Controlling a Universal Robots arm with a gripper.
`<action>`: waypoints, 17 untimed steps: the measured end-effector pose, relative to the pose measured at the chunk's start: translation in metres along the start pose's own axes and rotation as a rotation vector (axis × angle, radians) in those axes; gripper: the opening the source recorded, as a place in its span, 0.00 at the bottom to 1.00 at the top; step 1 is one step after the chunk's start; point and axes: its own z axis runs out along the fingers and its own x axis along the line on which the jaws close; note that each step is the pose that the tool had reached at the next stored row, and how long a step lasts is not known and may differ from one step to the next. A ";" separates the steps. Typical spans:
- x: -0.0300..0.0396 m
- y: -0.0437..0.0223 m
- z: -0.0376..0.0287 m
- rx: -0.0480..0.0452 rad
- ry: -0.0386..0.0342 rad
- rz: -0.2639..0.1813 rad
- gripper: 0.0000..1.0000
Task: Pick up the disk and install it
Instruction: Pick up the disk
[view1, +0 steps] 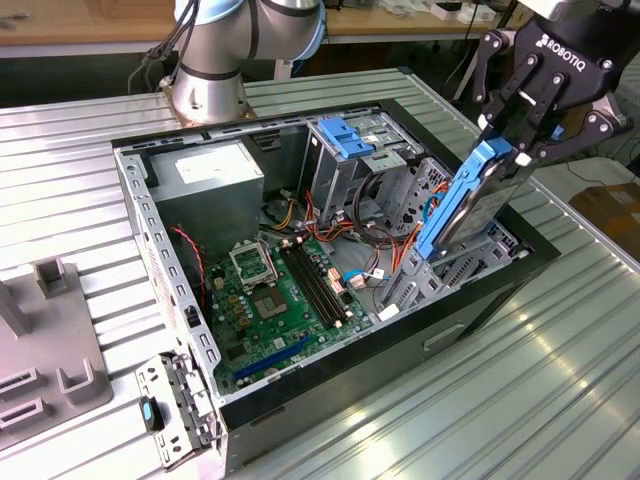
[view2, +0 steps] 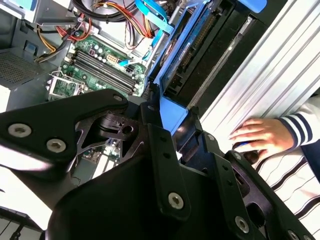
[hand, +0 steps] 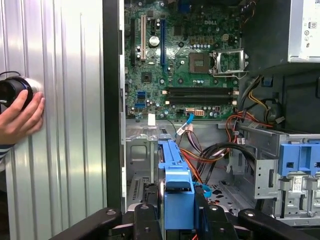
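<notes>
My gripper is shut on the disk, a dark grey drive with blue rails. It holds the disk by its upper end, tilted on edge. The disk's lower end dips into the metal bay at the open computer case's corner, on the exterior view's right. In the first wrist view the disk points away from the gripper toward that bay's floor. The second wrist view has the disk between the black fingers, beside the case wall.
The open case holds a green motherboard, a grey power-supply box, loose cables and a drive cage with a blue latch. A person's hand rests on the ribbed table beside the case. A grey fixture sits at the exterior view's left.
</notes>
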 end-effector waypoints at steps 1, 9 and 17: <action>0.0001 0.0002 0.0023 0.0001 0.0002 0.003 0.37; 0.0011 0.0017 0.0270 0.0021 0.0033 0.051 0.37; 0.0017 0.0025 0.0400 0.0026 0.0035 0.061 0.37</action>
